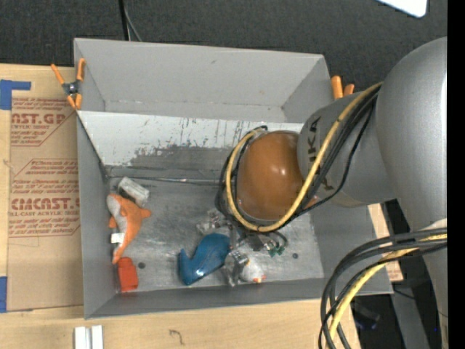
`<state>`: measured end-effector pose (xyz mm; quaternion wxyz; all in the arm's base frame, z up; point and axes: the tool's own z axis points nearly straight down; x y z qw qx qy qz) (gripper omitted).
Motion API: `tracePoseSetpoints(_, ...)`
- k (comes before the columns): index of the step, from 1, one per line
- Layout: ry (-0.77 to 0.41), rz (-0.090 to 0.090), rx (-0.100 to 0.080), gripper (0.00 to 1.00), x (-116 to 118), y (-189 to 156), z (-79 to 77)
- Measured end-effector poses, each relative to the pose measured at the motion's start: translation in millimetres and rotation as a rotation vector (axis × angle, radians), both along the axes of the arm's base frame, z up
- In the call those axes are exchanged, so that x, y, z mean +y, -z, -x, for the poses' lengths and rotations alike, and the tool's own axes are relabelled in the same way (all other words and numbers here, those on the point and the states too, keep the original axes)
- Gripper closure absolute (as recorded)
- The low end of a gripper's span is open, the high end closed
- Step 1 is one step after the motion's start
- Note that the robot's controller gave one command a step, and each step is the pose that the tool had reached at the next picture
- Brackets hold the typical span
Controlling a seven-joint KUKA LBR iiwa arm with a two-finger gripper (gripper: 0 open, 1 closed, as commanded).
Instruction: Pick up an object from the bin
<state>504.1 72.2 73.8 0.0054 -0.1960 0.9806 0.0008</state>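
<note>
The blue toy, a rounded fish-like shape, lies on the bin floor at about 6 o'clock, close to the near wall. Its long axis runs from 7 o'clock at the narrow end to 1 o'clock at the fat end. The fat end comes right up against the gripper, so the toy's body sits at 8 o'clock from the gripper, just beside it and not squarely under it. I judge that this offset is what the next move turns on: the gripper would need to shift toward 8 o'clock and close across the toy's short width, not along its length. Whether the gripper is apart or together I cannot tell, since the arm's rounded brown wrist cover hangs over it and hides most of it, and nothing can be seen held. At 4 o'clock from the gripper, touching or nearly so, is one small white-and-red piece. One tiny green bit lies at 3 o'clock. Well apart, at the bin's 9 o'clock side, lies one orange toy, with its long axis about 12 to 6. One clear piece sits just beyond it at 12 o'clock, and one red block lies at 6 o'clock. There is one of each thing and a single arm.
</note>
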Motion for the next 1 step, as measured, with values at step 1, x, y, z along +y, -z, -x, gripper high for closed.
tracePoseSetpoints(1,0.07,0.003,0.01,1.0,-20.5,-145.0,-4.6)
